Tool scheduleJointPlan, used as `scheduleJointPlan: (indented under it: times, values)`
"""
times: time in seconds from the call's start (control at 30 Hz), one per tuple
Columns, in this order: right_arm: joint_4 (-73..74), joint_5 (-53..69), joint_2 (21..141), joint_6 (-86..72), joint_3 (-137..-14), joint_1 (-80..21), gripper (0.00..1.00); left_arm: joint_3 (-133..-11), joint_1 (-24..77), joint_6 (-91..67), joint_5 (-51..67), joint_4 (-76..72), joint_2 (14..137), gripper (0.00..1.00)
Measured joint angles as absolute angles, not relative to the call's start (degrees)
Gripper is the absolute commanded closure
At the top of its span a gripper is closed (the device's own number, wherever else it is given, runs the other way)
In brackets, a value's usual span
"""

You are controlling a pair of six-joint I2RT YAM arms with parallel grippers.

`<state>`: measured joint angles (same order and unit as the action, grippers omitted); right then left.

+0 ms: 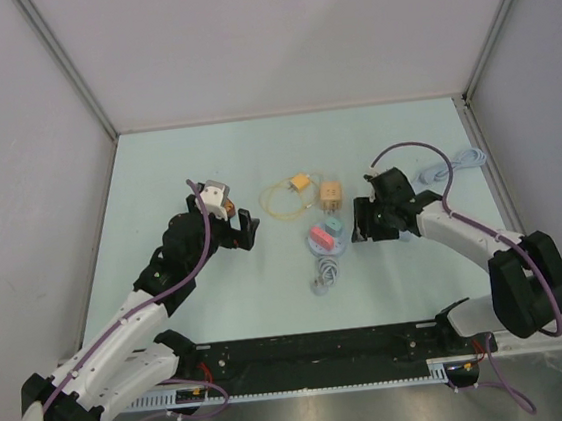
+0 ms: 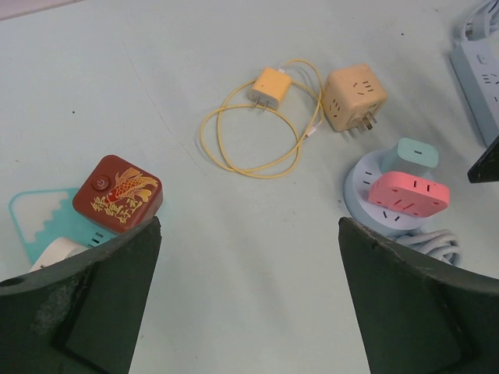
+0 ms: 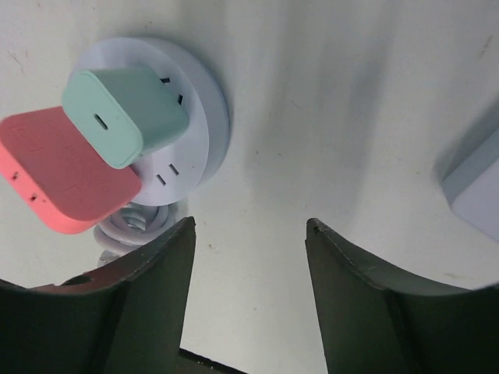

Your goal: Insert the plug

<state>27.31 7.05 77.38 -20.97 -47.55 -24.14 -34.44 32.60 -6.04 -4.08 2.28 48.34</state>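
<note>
Nearest lens: dark fingers of right claw [image 3: 249, 226], spread apart, nothing between, hanging just beside round lavender socket hub [image 3: 209, 101], no contact. Pale bench [image 1: 255, 153] under everything. Left claw [image 2: 248, 234] gaping wide, empty, well apart from hub. Pink adapter [image 3: 62, 171] on hub, mint plug [image 3: 125, 113] next to it on same hub. Spares farther off: orange cube adapter [image 2: 355, 97], yellow charger [image 2: 270, 86].

Step in hand, as a guess: check seating or press mint plug home. Come from above, pinch the two flat sides, stay off pink adapter. Square up over holes before pushing; push straight down, no twist. Brace hub with left claw if sliding likely: looks light, loose on coiled cord [image 3: 129, 226].

Mint plug: small rounded block, matte, slot port on outward face, free pin holes just beside it. Looks tilted from wrist view, maybe only perspective. Prongs hidden, so cannot tell whether fully seated.
</note>
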Motion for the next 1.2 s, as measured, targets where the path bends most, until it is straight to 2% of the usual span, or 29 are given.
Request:
scheduleJointPlan:
  times: [0.2,0.43,0.67,0.8,0.9,1.03,1.17,1.2]
  values:
    - [22.09,8.97,82.08,-22.44,-46.57,-26.13,0.46,-34.44,32.58,-6.07,-3.84,2.28,48.18,0.0]
    - [13.17,11.25,88.95,-25.08,-47.0,-31.79,0.46,-34.44,32.6,-6.07,-3.81,2.28,47.13,0.0]
    - [2.48,14.2,103.53,-30.5,-58.67,-41.25,0.45,-34.44,32.6,-6.07,-3.84,2.26,45.93,0.0]
    - [-3.11,15.16,112.49,-32.99,-70.22,-45.93,0.34,-34.44,32.6,-6.07,-3.88,2.26,45.56,0.0]
    - [-4.62,15.44,113.97,-33.04,-74.81,-47.18,0.25,-34.44,32.6,-6.07,-3.88,2.31,45.47,0.0]
    - [-1.74,13.82,111.2,-30.72,-76.53,-45.87,0.15,-34.44,32.6,-6.07,-3.88,2.26,45.32,0.0]
    - [9.06,7.22,104.33,-25.91,-76.53,-42.52,0.01,-34.44,32.6,-6.07,-3.84,2.26,45.34,0.0]
    - [12.53,4.38,101.86,-24.75,-76.53,-41.21,0.0,-34.44,32.6,-6.07,-3.81,2.26,45.36,0.0]
